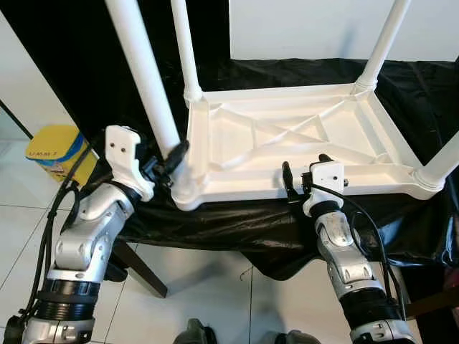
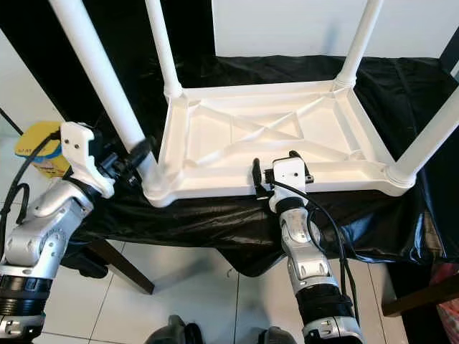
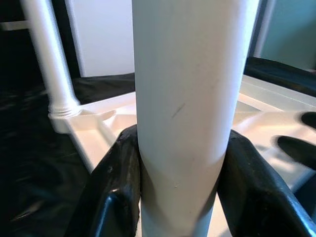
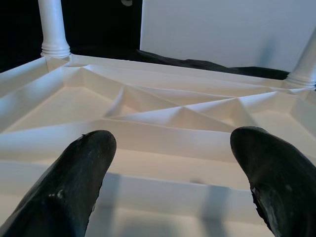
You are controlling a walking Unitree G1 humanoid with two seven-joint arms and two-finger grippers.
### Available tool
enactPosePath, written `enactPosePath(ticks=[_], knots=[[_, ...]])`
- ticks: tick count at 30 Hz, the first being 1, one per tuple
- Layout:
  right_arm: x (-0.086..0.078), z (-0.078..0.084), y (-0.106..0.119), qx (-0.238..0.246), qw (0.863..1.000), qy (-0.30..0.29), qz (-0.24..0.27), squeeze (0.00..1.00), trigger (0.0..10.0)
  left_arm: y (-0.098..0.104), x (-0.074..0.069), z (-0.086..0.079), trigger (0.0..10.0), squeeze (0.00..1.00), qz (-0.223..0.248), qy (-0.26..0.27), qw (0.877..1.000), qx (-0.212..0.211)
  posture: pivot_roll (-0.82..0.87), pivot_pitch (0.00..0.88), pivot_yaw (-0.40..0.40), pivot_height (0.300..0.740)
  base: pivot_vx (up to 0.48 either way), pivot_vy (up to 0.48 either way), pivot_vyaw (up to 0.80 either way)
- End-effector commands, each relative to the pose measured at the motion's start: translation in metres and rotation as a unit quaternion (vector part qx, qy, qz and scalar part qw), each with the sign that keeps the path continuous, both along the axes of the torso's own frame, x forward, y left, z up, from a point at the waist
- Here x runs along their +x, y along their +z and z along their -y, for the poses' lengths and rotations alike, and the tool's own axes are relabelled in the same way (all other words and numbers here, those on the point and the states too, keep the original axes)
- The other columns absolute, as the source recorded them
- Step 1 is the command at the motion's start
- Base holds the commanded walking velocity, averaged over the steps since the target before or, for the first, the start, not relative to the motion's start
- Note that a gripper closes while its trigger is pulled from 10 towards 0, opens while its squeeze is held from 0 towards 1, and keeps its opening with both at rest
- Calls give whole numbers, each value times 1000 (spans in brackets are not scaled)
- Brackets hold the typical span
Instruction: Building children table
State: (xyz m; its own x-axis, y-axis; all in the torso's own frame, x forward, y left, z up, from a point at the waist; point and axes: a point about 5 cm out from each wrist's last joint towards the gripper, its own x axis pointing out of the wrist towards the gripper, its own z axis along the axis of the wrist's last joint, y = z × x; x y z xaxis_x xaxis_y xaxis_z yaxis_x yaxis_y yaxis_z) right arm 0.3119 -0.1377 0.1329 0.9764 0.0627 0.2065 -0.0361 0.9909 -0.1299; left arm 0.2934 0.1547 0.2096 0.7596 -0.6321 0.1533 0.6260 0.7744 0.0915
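A white plastic children's table [image 1: 287,132] lies upside down on a black cloth, ribbed underside up. Four white legs stand up from its corners. My left gripper [image 1: 172,161] is shut on the near-left leg [image 1: 147,79] just above its corner socket. In the left wrist view both black fingers [image 3: 116,187] press against that leg [image 3: 187,113]. My right gripper [image 1: 305,172] is open at the table's near rim, and its fingers [image 4: 79,177] are spread over the rim [image 4: 163,190] with nothing between them. The far-left leg [image 1: 183,43], far-right leg [image 1: 384,43] and near-right leg [image 1: 441,168] stand free.
The black cloth [image 1: 237,229] hangs over the front of the supporting table, whose dark wooden leg [image 1: 140,269] slants to the tiled floor. A yellow and blue container [image 1: 54,150] sits on the floor at the left. A white panel [image 1: 308,29] stands behind.
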Motion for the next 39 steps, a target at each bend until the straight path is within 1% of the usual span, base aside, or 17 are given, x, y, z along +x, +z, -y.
enactPosePath(ticks=[1, 6, 7, 10, 15, 16, 19, 22, 24, 27, 32, 33, 35, 36, 37, 38, 39], knots=[[2, -5, 0, 0, 1000, 9, 2, 0, 10000, 3, -17, 27, 10000, 0, 12, -180, 983, 17, -60, 57, 44, 740, 0, 0, 0], [2, -6, -1, 2, 1000, 9, 1, 0, 10000, 0, -14, 24, 10000, 0, 1, -158, 987, 22, -62, 57, 51, 740, 0, 0, 0], [1, -5, -1, 3, 1000, 7, 1, 0, 10000, -1, -12, 21, 10000, 1000, -5, -147, 989, 22, -64, 56, 53, 740, 0, 0, 0], [1, -5, -2, 4, 1000, 6, 1, 0, 10000, -1, -11, 19, 10000, 1000, -9, -141, 990, 21, -64, 56, 53, 740, 0, 0, 0], [0, -3, -3, 4, 1000, 2, 0, 0, 10000, -1, -12, 6, 10000, 1000, -11, -129, 989, 65, -68, 59, 53, 740, 0, 0, 0], [0, -3, -3, 4, 1000, 2, 0, 0, 10000, -1, -14, 3, 10000, 0, -20, -136, 988, 67, -69, 59, 52, 740, 0, 0, 0], [0, -2, -3, 3, 1000, 2, 0, 0, 10000, 0, -19, -3, 10000, 0, -25, -145, 986, 83, -73, 60, 52, 740, 0, 0, 0], [0, 0, -3, 1, 1000, 0, 1, 0, 10000, 13, -27, -26, 10000, 0, -25, -135, 987, 83, -74, 59, 51, 740, 0, 0, 0], [0, 0, -3, 1, 1000, 0, 1, 0, 10000, 13, -27, -26, 10000, 0, -25, -135, 987, 83, -74, 59, 51, 740, 0, 0, 0], [1, 0, -3, 0, 1000, 1, 1, 0, 10000, 16, -43, -40, 10000, 0, -46, -164, 981, 88, -73, 59, 40, 740, 0, 0, 0], [1, -1, -2, -2, 1000, 5, 0, 0, 10000, 19, -53, -60, 10000, 0, -76, -176, 977, 91, -71, 59, 33, 740, 0, 0, 0], [1, -1, -2, -2, 1000, 5, 0, 0, 10000, 19, -53, -60, 10000, 0, -76, -176, 977, 91, -71, 59, 33, 740, 0, 0, 0], [1, -1, -3, -2, 1000, 6, 0, 0, 10000, 18, -51, -70, 10000, 0, -84, -163, 978, 97, -70, 58, 31, 740, 0, 0, 0], [0, -2, -3, -4, 1000, 9, 0, 0, 10000, 17, -47, -82, 10000, 0, -90, -142, 980, 106, -73, 58, 31, 740, 0, 0, 0], [0, -2, -3, -4, 1000, 9, 0, 0, 10000, 17, -47, -82, 10000, 0, -90, -142, 980, 106, -73, 58, 31, 740, 0, 0, 0], [-3, -2, -4, -6, 1000, 7, 1, 0, 10000, 14, -27, -108, 10000, 0, -91, -67, 985, 134, -75, 55, 31, 740, 0, 0, 0], [-3, -2, -4, -6, 1000, 7, 1, 0, 10000, 14, -27, -108, 10000, 0, -91, -67, 985, 134, -75, 55, 31, 740, 0, 0, 0]])
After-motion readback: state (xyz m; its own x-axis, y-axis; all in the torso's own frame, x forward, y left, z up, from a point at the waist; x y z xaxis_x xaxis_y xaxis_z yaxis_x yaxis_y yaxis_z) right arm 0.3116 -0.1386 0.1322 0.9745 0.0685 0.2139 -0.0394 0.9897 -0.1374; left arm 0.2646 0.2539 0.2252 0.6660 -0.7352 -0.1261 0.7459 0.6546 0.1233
